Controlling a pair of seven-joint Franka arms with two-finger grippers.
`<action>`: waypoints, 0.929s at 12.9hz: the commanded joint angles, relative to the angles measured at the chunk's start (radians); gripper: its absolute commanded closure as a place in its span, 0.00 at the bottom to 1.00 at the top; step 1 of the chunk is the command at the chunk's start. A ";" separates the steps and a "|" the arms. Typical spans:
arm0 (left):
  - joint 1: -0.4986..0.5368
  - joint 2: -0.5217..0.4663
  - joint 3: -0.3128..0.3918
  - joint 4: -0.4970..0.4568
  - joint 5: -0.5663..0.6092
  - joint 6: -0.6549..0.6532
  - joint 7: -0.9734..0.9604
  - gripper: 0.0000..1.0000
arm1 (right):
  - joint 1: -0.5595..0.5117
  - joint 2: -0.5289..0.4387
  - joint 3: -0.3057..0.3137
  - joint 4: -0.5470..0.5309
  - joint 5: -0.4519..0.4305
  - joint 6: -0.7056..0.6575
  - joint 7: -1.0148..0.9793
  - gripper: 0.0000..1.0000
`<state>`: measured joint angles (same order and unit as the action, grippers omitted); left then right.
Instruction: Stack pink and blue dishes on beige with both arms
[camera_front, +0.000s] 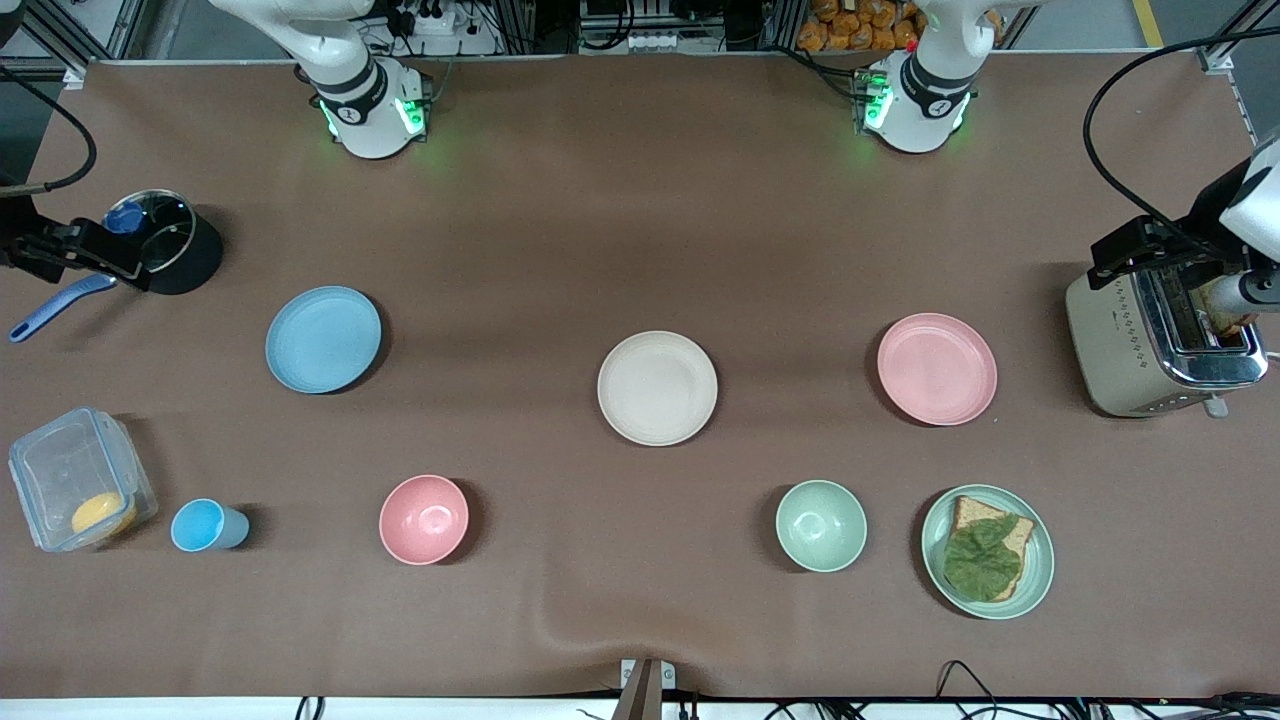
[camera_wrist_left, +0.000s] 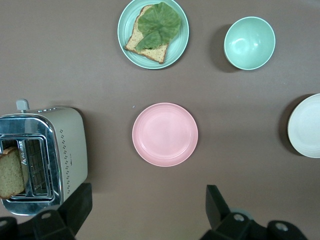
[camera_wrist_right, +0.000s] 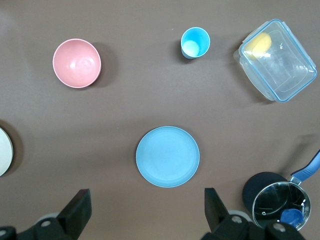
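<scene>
1. Currently raised in the air over the table: left gripper (camera_wrist_left: 147, 190), jaws spread wide, nothing held.
2. Centred on the gap between those jaws, lying flat on the brown table cover (camera_front: 560, 240): pink plate (camera_wrist_left: 165, 134), clear of both fingers (camera_wrist_left: 79, 200).
3. To one side of the left jaws: cream toaster (camera_wrist_left: 70, 150) with a bread slice (camera_wrist_left: 10, 172) upright in one slot. Dotted pattern and small markings on its side, too small to read.
4. Past the pink plate from the left jaws, nearer the front camera: green plate (camera_wrist_left: 125, 30) carrying bread topped with a lettuce leaf, and beside it a green bowl (camera_wrist_left: 249, 42).
5. Likewise raised in the air over the table: right gripper (camera_wrist_right: 146, 192), jaws spread wide, nothing held.
6. Centred on the gap between the right jaws, flat on the cover: blue plate (camera_wrist_right: 167, 156), touching neither finger.
7. To one side of the right jaws: black pot (camera_wrist_right: 272, 197) with glass lid, blue knob and blue handle.
8. Past the blue plate from the right jaws: pink bowl (camera_wrist_right: 77, 63), blue cup (camera_wrist_right: 194, 43) and a clear lidded container (camera_wrist_right: 280, 62) with a yellow item inside.
9. Between the two sets of jaws, mid-table: beige plate (camera_front: 657, 388), bare, well apart from the pink and blue plates.
10. Marking on each arm base collar: unreadable.
</scene>
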<state>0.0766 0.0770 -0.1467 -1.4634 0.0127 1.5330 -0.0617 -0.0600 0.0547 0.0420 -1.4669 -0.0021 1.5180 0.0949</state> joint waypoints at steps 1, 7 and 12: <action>0.005 -0.013 0.001 0.006 -0.005 -0.020 0.008 0.00 | 0.002 -0.010 -0.001 -0.012 -0.001 0.013 0.013 0.00; 0.008 -0.005 0.001 -0.032 0.039 -0.020 0.013 0.00 | 0.002 -0.012 -0.001 -0.012 -0.001 0.011 0.013 0.00; 0.071 -0.002 0.001 -0.248 0.038 0.129 0.013 0.00 | 0.003 -0.012 0.001 -0.012 -0.001 0.010 0.014 0.00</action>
<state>0.1365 0.1012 -0.1400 -1.6047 0.0378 1.5933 -0.0571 -0.0600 0.0547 0.0422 -1.4669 -0.0022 1.5218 0.0949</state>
